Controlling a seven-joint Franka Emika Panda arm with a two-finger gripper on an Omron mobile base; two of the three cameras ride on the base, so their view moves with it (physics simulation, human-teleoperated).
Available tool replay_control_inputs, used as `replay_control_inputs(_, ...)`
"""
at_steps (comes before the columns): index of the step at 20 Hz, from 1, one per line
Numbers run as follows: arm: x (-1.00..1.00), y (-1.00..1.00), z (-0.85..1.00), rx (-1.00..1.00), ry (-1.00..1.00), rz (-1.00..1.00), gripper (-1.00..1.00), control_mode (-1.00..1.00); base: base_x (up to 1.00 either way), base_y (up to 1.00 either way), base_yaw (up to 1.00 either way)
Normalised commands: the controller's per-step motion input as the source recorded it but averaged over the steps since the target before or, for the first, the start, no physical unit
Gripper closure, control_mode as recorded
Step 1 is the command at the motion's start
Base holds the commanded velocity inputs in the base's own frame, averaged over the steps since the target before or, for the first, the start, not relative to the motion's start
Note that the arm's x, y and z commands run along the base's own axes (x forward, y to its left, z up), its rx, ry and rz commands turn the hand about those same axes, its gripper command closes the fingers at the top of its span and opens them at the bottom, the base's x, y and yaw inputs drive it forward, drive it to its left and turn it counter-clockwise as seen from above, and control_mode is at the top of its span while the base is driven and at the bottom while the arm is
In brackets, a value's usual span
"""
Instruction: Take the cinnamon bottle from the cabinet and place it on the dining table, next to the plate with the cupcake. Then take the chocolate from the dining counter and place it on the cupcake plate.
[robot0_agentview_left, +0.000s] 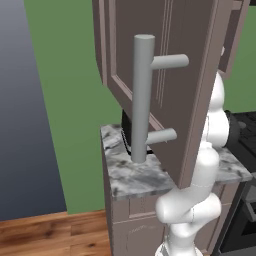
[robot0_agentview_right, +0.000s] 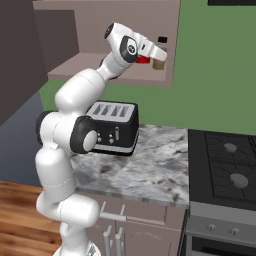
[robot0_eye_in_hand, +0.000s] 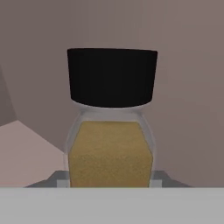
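The cinnamon bottle (robot0_eye_in_hand: 111, 127) stands upright on the cabinet (robot0_agentview_right: 165, 60) shelf, black cap up, close in front of the hand camera with the mauve back wall behind it. In the right base view the arm reaches up and across into the open cabinet, and the gripper (robot0_agentview_right: 159, 59) sits at the bottle (robot0_agentview_right: 160, 54) near the shelf's right end. The finger tips (robot0_eye_in_hand: 61, 180) show just beside the bottle's base on either side, so the claw looks drawn in narrow around the bottle, though whether the pads actually press the glass cannot be told. Below the shelf a toaster (robot0_agentview_right: 112, 127) stands on a marble worktop (robot0_agentview_right: 150, 170), partly behind the arm's elbow, and a black stove (robot0_agentview_right: 225, 165) adjoins the worktop on the right. In the left base view the swung-open cabinet door (robot0_agentview_left: 170, 75) with its long grey bar handle (robot0_agentview_left: 141, 97) hangs in front of the arm and blocks the sight of the shelf.
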Motion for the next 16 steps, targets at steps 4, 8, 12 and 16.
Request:
replay_control_inputs(4, -0.16, 0.02, -0.18, -0.02, -0.07, 0.00, 1.00, -1.00, 0.00, 0.00, 0.00)
replay_control_inputs(8, -0.28, 0.14, -0.07, -0.05, -0.11, 0.00, 1.00, -1.00, 0.00, 0.00, 0.00)
replay_control_inputs(12, -0.42, 0.30, 0.00, -0.01, -0.08, 0.02, 1.00, -1.00, 0.00, 0.00, 0.00)
replay_control_inputs(16, -0.54, 0.39, 0.00, 0.00, -0.05, 0.00, 1.00, -1.00, 0.00, 0.00, 0.00)
